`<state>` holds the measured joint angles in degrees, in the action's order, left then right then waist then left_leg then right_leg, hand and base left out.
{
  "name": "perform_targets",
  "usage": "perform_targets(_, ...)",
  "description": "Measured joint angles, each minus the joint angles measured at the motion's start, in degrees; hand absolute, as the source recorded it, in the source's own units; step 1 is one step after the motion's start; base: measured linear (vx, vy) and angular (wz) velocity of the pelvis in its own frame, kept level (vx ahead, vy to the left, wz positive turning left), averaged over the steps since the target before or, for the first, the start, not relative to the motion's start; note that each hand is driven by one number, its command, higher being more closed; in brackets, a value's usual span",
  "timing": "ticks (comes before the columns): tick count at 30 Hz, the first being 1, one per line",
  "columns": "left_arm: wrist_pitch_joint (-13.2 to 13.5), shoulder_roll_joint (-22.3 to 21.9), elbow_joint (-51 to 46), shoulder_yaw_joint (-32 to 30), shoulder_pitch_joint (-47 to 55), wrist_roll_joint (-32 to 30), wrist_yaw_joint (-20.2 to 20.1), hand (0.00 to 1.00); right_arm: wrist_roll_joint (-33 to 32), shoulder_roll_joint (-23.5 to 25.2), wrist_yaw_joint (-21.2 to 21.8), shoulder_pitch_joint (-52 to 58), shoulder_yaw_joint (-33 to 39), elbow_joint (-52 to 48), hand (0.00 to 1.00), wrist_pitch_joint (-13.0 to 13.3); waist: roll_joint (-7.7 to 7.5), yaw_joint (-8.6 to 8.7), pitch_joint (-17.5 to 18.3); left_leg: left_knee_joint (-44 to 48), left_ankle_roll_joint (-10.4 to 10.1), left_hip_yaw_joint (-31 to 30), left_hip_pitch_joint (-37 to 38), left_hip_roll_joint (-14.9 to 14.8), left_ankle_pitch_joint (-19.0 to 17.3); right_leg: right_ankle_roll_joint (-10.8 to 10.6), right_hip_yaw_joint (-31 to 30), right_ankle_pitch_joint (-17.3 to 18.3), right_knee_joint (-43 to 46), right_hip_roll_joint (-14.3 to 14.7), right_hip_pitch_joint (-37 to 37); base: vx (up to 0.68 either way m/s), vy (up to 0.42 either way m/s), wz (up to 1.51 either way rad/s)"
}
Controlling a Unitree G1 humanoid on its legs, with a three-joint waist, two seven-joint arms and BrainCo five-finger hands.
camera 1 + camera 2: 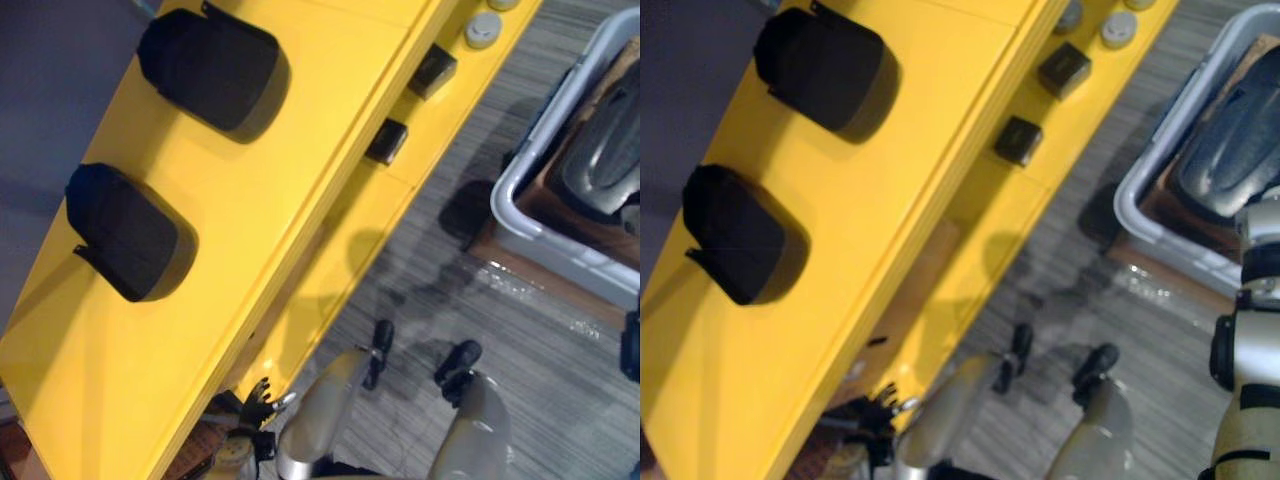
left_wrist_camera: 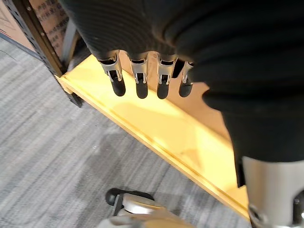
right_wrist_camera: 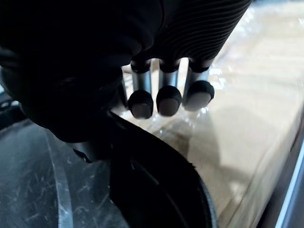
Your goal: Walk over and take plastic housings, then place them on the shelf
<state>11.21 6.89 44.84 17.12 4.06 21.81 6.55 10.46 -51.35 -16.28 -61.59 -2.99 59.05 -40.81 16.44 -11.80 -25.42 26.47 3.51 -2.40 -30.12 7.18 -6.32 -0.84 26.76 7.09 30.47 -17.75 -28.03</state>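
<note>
Lying flat on the top board of the yellow shelf are two black housings, well apart from each other. On the shelf's lower board the head views show two small black boxes and, further along, grey round discs. To the right stands a grey bin on the grey carpet floor. A third housing, dark and glossy, lies inside the bin and is cut off by the picture's edge.

The left robot hand shows low in the head views, beside the shelf's near edge. Its wrist view adds what the head views leave too small to read: the fingers hang straight and relaxed, holding nothing, above a low yellow board of the shelf.

The right eye view shows the right forearm at the edge of the picture, reaching toward the bin. Its wrist view gives the close look. The right robot hand hangs over the bin with its fingers bent, closing on the rim of the third housing, and their tips show against plastic-wrapped cardboard. The scratched surface of the third housing lies just below the palm. Whether the palm touches it cannot be told. The thumb is lost in the dark there.
</note>
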Motion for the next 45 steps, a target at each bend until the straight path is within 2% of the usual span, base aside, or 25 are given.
perform_targets(6, 1.3, -0.4, -7.3, 0.9, 0.3, 0.4, -0.7, 0.00, 4.5, -2.8, 4.5, 0.6, 0.1, 0.2, 1.00, 0.2, -0.06, 0.53, 0.0, 0.3, 0.0, 0.1, 0.1, 0.0, 0.0, -0.2, 0.1, -0.1, -0.1, 0.0, 0.3, 0.00, 0.004, 0.01)
perform_targets(7, 1.3, -1.1, -9.6, 2.5, 0.4, 0.4, -2.0, 0.00, 5.6, -3.0, 5.5, 0.9, 0.1, 0.4, 1.00, 1.4, -0.14, 1.51, -0.1, 0.9, 0.0, 0.2, 0.2, -0.3, -0.3, -0.4, 0.4, -0.3, -0.2, 0.3, 1.0, 0.00, 0.000, 0.00)
perform_targets(9, 1.4, -1.3, -10.8, 3.4, 0.5, 0.4, -3.0, 0.00, 6.4, -3.1, 5.5, 1.9, 0.2, 0.6, 1.00, 2.3, -0.29, 1.74, -0.2, 1.5, 0.0, 0.3, 0.6, -0.8, -0.8, -0.4, 0.4, -0.4, -0.4, 0.8, 1.9, 0.01, 0.004, -0.03)
perform_targets(13, 1.1, -1.0, -15.3, 3.7, 1.2, 0.4, -6.2, 0.00, 8.4, -3.3, 5.1, 3.5, 1.4, 0.6, 1.00, 7.1, -0.71, 3.24, -0.5, 0.8, 0.0, 0.7, 3.0, -1.6, -1.2, -0.2, 0.5, -0.5, -2.5, 2.0, 4.4, 0.00, 0.012, -0.08)
perform_targets(15, 0.8, -0.5, -19.3, 3.8, 2.0, 0.3, -8.5, 0.00, 8.4, -3.5, 4.6, 5.0, 1.8, 0.6, 1.00, 10.7, -1.41, 3.66, -1.0, -0.5, 0.0, 1.0, 4.9, -2.5, -1.1, -0.4, 0.5, -1.3, -4.5, 3.2, 6.3, 0.01, -0.003, -0.14)
perform_targets(16, 0.9, -0.5, -20.2, 3.8, 2.4, 0.2, -9.1, 0.00, 8.4, -3.5, 4.4, 5.1, 1.8, 0.6, 1.00, 11.2, -1.67, 4.00, -1.2, -0.7, 0.0, 1.0, 5.3, -2.6, -1.1, -0.4, 0.5, -1.4, -4.9, 3.4, 6.7, 0.02, -0.011, -0.09)
perform_targets(19, 0.8, -0.3, -24.1, 4.0, 3.7, -0.4, -11.8, 0.00, 8.4, -3.5, 2.3, 6.0, 3.1, -2.0, 1.00, 13.8, -2.96, 5.61, -2.1, -2.7, -0.6, 1.2, 7.2, -3.4, -0.7, -0.3, 0.5, -2.7, -7.7, 4.9, 8.8, 0.05, -0.017, -0.10)
perform_targets(21, 0.7, 1.0, -29.1, 4.5, 4.4, -0.6, -13.2, 0.00, 8.2, -3.3, -0.4, 8.5, 4.7, -5.1, 1.00, 16.4, -4.67, 6.73, -3.3, -4.5, -1.1, 1.5, 9.5, -3.9, -0.4, -0.2, 0.2, -3.7, -10.1, 6.1, 10.9, 0.07, -0.025, -0.13)
perform_targets(22, 0.7, 1.5, -30.3, 4.6, 4.4, -1.0, -13.6, 0.00, 8.1, -3.3, -1.2, 8.9, 5.3, -5.6, 1.00, 17.0, -5.09, 7.02, -3.6, -4.9, -1.1, 1.6, 10.2, -4.1, -0.4, -0.1, 0.1, -3.9, -10.6, 6.3, 11.4, 0.07, -0.023, -0.08)
perform_targets(24, 0.0, 2.2, -33.9, 5.5, 4.1, -2.2, -14.0, 0.00, 7.9, -2.7, -4.2, 10.1, 6.9, -7.9, 1.00, 19.9, -6.20, 8.21, -4.3, -6.3, -1.4, 1.9, 12.4, -4.5, -0.2, -0.2, -0.2, -4.8, -12.8, 7.3, 13.5, 0.07, -0.014, -0.11)
perform_targets(25, -0.5, 2.2, -34.5, 5.9, 3.8, -2.3, -14.0, 0.00, 7.9, -2.6, -5.0, 10.9, 7.4, -9.2, 1.00, 20.6, -6.24, 8.42, -4.4, -6.6, -1.4, 2.0, 12.9, -4.7, -0.2, -0.2, -0.2, -5.2, -13.5, 7.6, 14.1, 0.06, -0.005, -0.16)
perform_targets(27, -2.9, 2.3, -36.7, 7.0, 2.4, -3.0, -13.8, 0.00, 7.9, -1.1, -7.9, 13.2, 8.8, -14.5, 1.00, 23.4, -6.86, 9.15, -4.3, -8.0, -1.4, 3.0, 14.4, -5.3, -0.1, -0.2, -1.3, -6.7, -16.3, 8.9, 15.5, 0.06, -0.002, -0.25)
perform_targets(30, -5.2, 2.9, -38.0, 8.6, -0.7, -5.0, -12.0, 0.00, 7.9, 1.1, -10.2, 16.5, 9.1, -20.9, 1.00, 25.5, -8.09, 10.09, -4.2, -8.9, -1.5, 3.7, 15.6, -5.7, -0.1, 0.0, -2.0, -7.4, -17.9, 9.6, 16.4, 0.03, -0.007, -0.22)
perform_targets(34, -8.6, 3.3, -38.2, 8.9, -7.1, -7.5, -8.3, 0.00, 9.4, 6.2, -10.6, 22.0, 9.3, -31.1, 1.00, 27.3, -11.24, 11.46, -3.4, -10.4, -1.8, 5.2, 18.0, -6.3, 0.1, 0.1, -3.4, -8.6, -20.3, 10.8, 18.3, 0.00, -0.013, -0.19)
perform_targets(35, -8.9, 3.5, -38.2, 8.9, -9.5, -8.6, -7.2, 0.00, 10.9, 7.9, -10.6, 24.1, 9.3, -34.0, 1.00, 28.0, -12.51, 12.01, -2.7, -10.5, -1.8, 5.7, 18.2, -6.5, 0.1, 0.1, -3.9, -8.6, -20.7, 10.9, 18.4, -0.02, -0.003, -0.17)
perform_targets(37, -9.4, 3.4, -38.2, 8.7, -13.2, -8.8, -5.9, 0.00, 12.7, 10.0, -10.6, 26.7, 9.3, -37.5, 1.00, 29.6, -13.86, 12.94, -2.0, -11.1, -2.0, 6.3, 18.9, -6.5, 0.2, 0.1, -4.5, -8.9, -21.4, 11.1, 18.8, -0.02, 0.007, -0.16)
perform_targets(39, -10.5, 3.3, -38.1, 8.6, -16.7, -8.6, -4.4, 0.00, 14.3, 12.1, -10.6, 29.4, 9.3, -39.7, 1.00, 31.0, -14.64, 13.55, -1.6, -12.1, -2.0, 7.4, 21.2, -6.5, 0.2, -0.2, -5.4, -9.4, -22.4, 11.2, 20.6, -0.01, 0.026, -0.23)
perform_targets(43, -10.5, 3.4, -36.1, 6.1, -23.8, -5.2, -0.8, 0.00, 17.6, 16.6, -10.5, 34.7, 9.1, -42.9, 1.00, 34.5, -16.18, 14.75, 1.7, -14.0, -1.9, 9.3, 23.3, -6.6, 0.2, -0.3, -7.1, -10.7, -25.3, 11.9, 22.3, -0.02, 0.018, -0.25)
perform_targets(45, -10.5, 3.5, -33.4, 5.3, -27.7, -3.7, 1.8, 0.00, 20.0, 18.8, -10.6, 37.0, 8.9, -43.3, 1.00, 37.0, -16.61, 15.98, 2.6, -14.5, -1.9, 9.8, 25.6, -6.6, 0.2, -0.5, -7.6, -11.0, -26.2, 12.1, 24.4, 0.01, 0.008, -0.13)
